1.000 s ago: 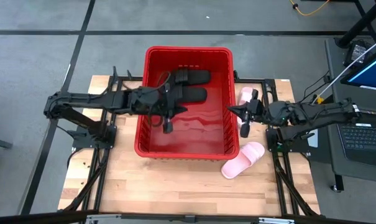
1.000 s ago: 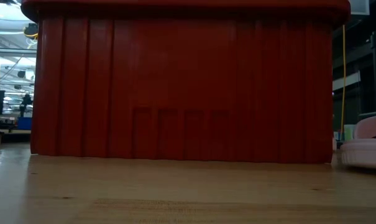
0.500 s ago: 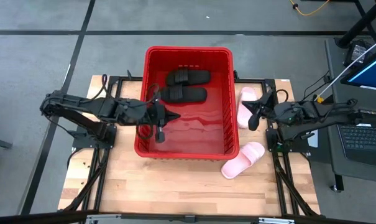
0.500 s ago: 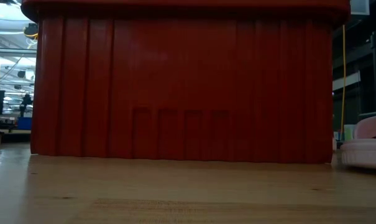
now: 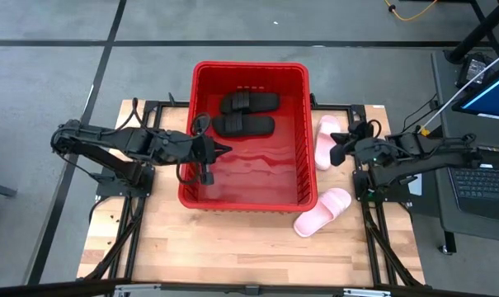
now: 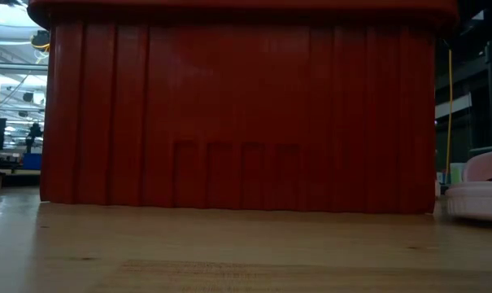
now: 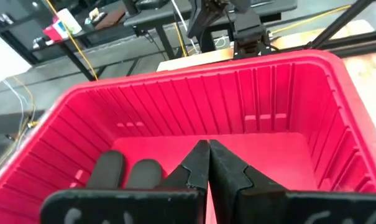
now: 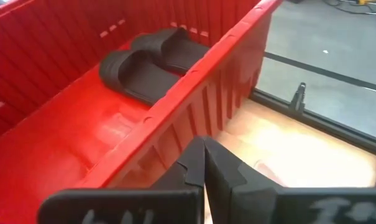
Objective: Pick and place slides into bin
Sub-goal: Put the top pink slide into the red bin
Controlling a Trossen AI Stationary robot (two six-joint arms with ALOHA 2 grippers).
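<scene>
1. My left gripper [image 5: 225, 149] hangs over the bin's [image 5: 200, 198] left side, fingers pressed together, empty.
2. My right gripper [image 5: 335, 151] is closed too (beside one pink slide [image 5: 325, 141]).
3. Two black slides [image 5: 244, 114] lie inside; another pink slide [image 5: 323, 211] on the table [image 5: 233, 247].

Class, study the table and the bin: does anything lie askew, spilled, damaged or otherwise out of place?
Nothing is spilled or damaged. Two black slides lie side by side in the red bin. Two pink slides remain on the table beside it; the nearer one lies askew at the bin's corner.
</scene>
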